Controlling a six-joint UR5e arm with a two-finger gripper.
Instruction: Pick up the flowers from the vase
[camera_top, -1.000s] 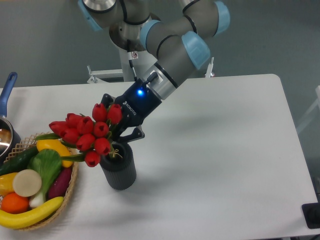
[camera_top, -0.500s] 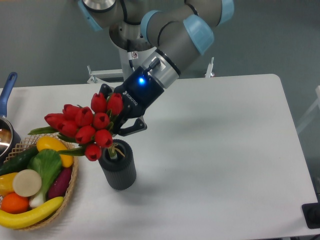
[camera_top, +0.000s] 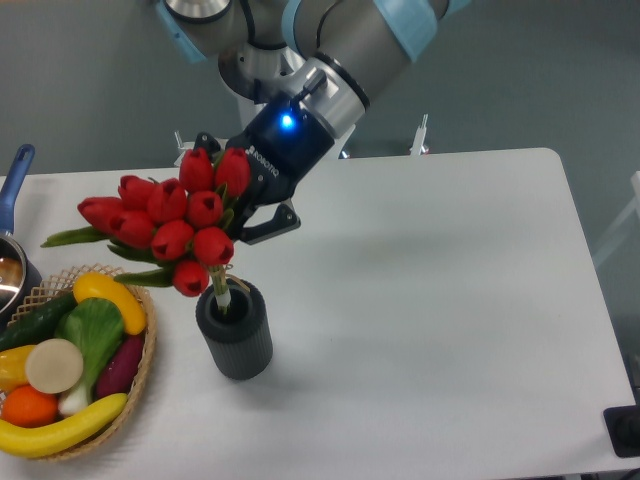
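The flowers (camera_top: 170, 225) are a bunch of red tulip buds with green leaves, hanging above the vase and spreading out to its left. Their pale stems still reach down into the mouth of the vase (camera_top: 235, 330), a small dark ribbed cylinder standing upright on the white table. My gripper (camera_top: 243, 222) comes in from the upper right and is shut on the flowers just below the buds; its fingertips are partly hidden behind the blooms.
A wicker basket (camera_top: 140, 375) of fruit and vegetables sits at the front left, close beside the vase. A pot with a blue handle (camera_top: 14, 180) stands at the left edge. The white table (camera_top: 430, 300) stretches to the right.
The gripper has risen almost straight up with the flowers, drawing the bunch upward so that more of the stems shows above the vase rim. The vase has stayed in place.
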